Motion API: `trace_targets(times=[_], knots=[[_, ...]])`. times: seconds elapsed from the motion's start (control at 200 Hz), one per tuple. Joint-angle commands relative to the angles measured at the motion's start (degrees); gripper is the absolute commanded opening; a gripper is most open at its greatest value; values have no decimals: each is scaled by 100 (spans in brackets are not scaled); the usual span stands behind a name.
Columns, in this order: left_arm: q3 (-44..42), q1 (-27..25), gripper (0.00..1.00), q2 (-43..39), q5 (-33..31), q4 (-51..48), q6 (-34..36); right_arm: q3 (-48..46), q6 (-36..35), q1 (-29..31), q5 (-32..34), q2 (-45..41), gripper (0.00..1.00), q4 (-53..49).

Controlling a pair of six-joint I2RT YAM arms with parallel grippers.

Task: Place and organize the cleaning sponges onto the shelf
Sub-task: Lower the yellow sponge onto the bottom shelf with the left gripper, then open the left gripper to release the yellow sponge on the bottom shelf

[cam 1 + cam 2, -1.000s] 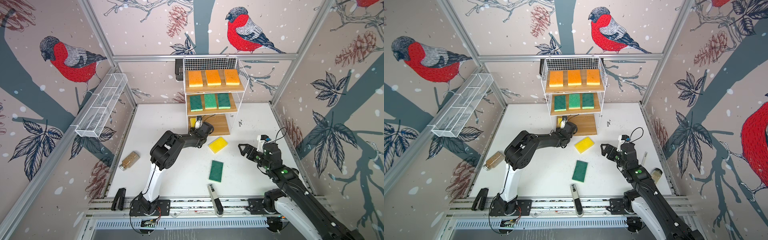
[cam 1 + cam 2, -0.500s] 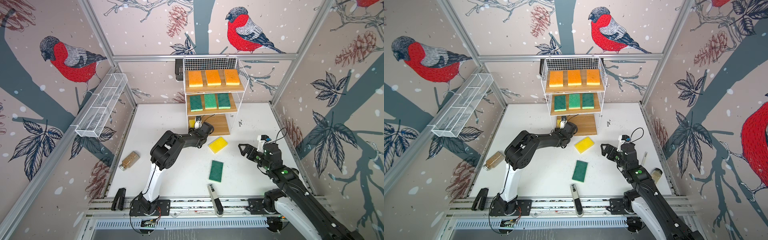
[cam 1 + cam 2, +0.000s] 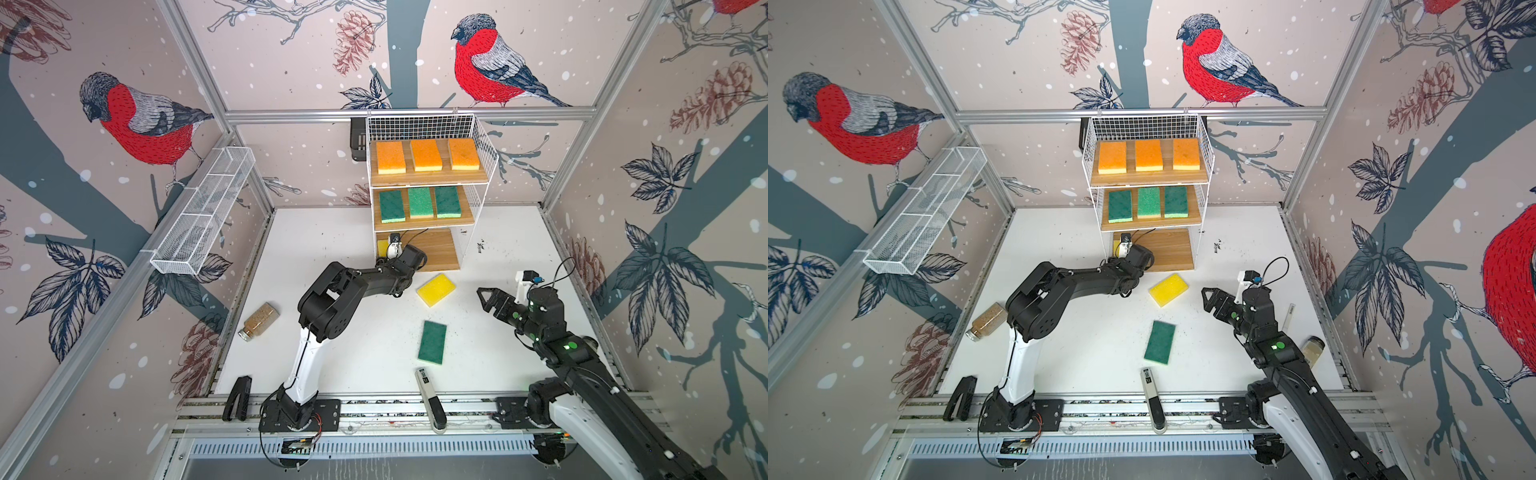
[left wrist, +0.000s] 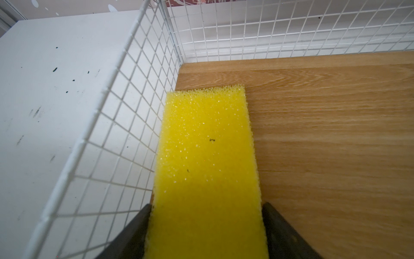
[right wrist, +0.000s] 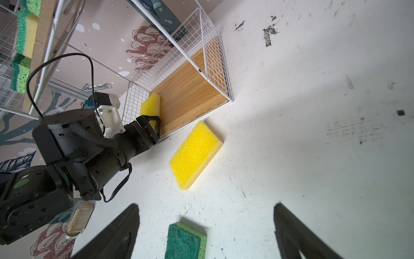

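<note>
1. While the left fingers [image 4: 134, 228] flank a yellow sponge [image 4: 206, 157] lying flat on the shelf's [image 3: 482, 137] bottom board [image 4: 324, 134], I judge this to be the set-down step. The sponge runs along the board's 9 o'clock edge, just beside the wire wall [image 4: 125, 125].
2. I cannot tell whether those fingers pinch it or merely touch its long sides.
3. The right fingers [image 5: 121, 228] are spread wide and empty above the table [image 3: 332, 232], at 3 o'clock from the second yellow sponge [image 3: 436, 289].
4. That sponge lies on the table just off the board's 6 o'clock edge, with a green sponge [image 3: 432, 342] at its own 6 o'clock. Neither is shelved yet.
5. Next I'd want the left fingers clearly parted, then drawn back toward 6 o'clock without dragging the sponge.
</note>
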Motion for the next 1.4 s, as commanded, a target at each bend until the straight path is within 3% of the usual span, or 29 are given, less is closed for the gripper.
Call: trace_targets(times=[0.0, 0.661, 1.026, 1.397], knots=[[30, 14, 75, 33, 155, -162, -32, -6, 24, 9, 5, -9, 93, 34], [-209, 66, 68, -125, 611, 67, 158, 31, -27, 9, 35, -44, 93, -19], [-94, 67, 70, -130, 543, -156, 703, -38, 22, 11, 73, -171, 93, -61], [274, 75, 72, 212, 354, -531, 243, -47, -4, 13, 86, -203, 93, -115]])
